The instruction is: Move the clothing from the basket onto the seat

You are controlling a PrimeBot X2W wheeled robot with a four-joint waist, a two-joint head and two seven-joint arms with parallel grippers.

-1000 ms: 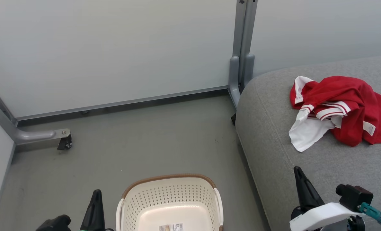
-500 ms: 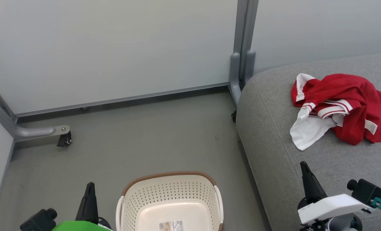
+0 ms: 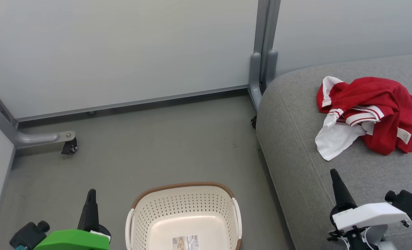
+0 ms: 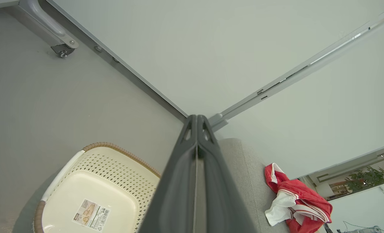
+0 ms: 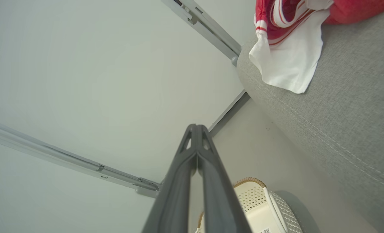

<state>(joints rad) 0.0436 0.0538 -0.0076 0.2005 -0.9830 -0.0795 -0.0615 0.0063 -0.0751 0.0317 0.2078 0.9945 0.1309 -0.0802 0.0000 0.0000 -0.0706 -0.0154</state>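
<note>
Clothing [image 3: 372,104] lies in a crumpled red-and-white heap on the seat [image 3: 296,156], toward the far edge and set in from the left edge. A white panel spills toward the front. Basket [image 3: 183,203] stands on the floor [image 3: 157,139], near the seat's left side but apart from it, with a label sticker [image 3: 185,241] on its bottom. Left fingers [image 3: 89,211] are pressed together, holding nothing, over the floor left of the basket. Right fingers [image 3: 339,192] are pressed together too, holding nothing, over the seat's front-left part, well apart from the clothing. Versus a second ago, the whole head view has shifted, so the camera moved; clothing and basket lie as before. Left fingers now sit further left of the basket, and a green arm cover [image 3: 72,239] has come into view. Right fingers sit further right.
</note>
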